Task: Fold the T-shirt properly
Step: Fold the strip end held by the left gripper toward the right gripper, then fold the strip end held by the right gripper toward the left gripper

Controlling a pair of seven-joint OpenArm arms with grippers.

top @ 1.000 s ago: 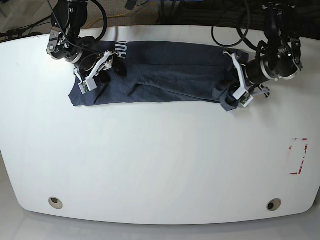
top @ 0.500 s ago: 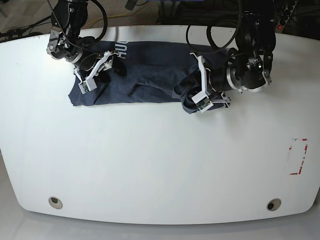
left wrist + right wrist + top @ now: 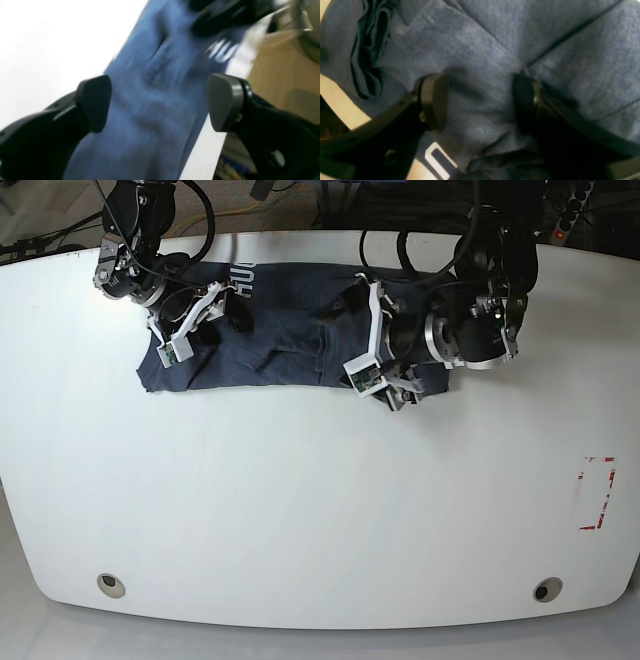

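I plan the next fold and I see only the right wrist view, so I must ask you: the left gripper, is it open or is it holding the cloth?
Observer: The left gripper is open. In the left wrist view its jaws stand wide apart, with the T-shirt visible between them.
Operator: Thank you. And which end of the shirt is its arm over?
Observer: In the base view, the left arm is over the shirt's end farther from the right gripper, and it hides part of the cloth.
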